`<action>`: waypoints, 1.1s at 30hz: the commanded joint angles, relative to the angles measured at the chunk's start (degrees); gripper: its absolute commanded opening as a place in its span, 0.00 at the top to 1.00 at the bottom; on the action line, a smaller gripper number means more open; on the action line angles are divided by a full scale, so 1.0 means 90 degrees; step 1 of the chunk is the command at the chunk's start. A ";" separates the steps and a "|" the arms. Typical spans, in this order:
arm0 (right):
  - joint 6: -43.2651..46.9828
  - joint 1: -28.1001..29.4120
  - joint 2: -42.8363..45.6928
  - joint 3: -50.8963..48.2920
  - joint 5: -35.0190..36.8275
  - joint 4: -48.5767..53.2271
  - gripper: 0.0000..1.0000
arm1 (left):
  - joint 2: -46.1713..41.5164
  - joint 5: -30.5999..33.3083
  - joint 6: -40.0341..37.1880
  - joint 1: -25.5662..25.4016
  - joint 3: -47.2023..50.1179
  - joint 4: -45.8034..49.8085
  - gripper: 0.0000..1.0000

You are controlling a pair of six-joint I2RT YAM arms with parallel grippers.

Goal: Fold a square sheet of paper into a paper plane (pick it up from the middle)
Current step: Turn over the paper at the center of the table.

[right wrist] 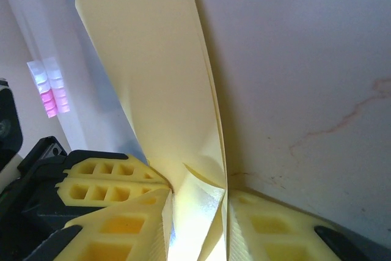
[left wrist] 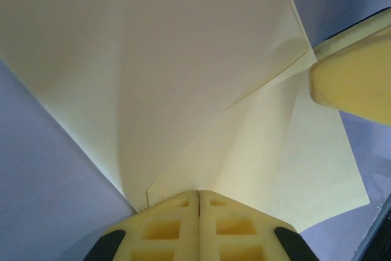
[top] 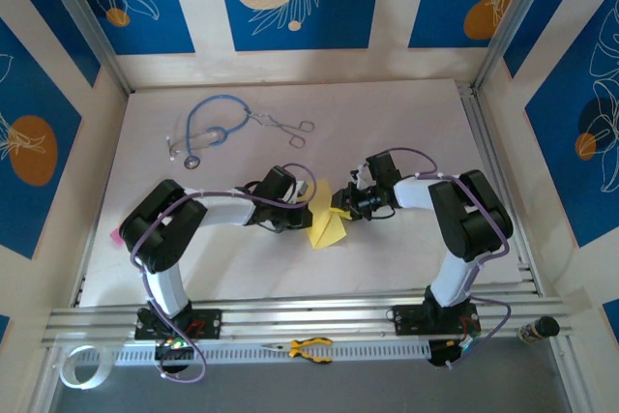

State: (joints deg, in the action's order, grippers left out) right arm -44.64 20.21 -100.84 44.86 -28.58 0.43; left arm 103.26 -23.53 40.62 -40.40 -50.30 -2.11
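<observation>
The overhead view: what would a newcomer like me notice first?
Most likely the pale-yellow paper, partly folded, at the middle of the table, where the two arms meet over it. The left hand is pinched shut on it, and the right hand has a finger on each side of it. Behind them, a blue stethoscope lies at the back left.

Overhead from behind, wrist cameras close, sharing folded paper [left wrist: 183, 59]

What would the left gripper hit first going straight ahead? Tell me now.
The pale-yellow folded paper sheet, already at the left gripper fingers. Beyond it, probably the right gripper, though depth is unclear.
</observation>
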 commanded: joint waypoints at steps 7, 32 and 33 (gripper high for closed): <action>0.0037 -0.0037 -0.0275 0.0088 -0.0244 -0.0137 0.75 | 0.0094 -0.0105 0.0106 -0.0037 -0.0036 0.0141 1.00; 0.1740 -0.0105 0.1719 0.0516 0.1847 0.2163 0.94 | -0.1437 0.1054 -0.0146 0.0065 0.0117 0.0500 0.66; 0.1921 -0.0082 0.1860 0.0643 0.2213 0.2481 0.94 | -0.1538 0.1181 -0.0163 0.0092 0.0150 0.0547 0.65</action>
State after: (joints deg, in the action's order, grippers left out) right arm -34.22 19.27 -88.14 47.24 -19.25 11.84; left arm 92.25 -17.78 40.47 -40.29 -50.22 0.27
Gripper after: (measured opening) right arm 0.060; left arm 0.345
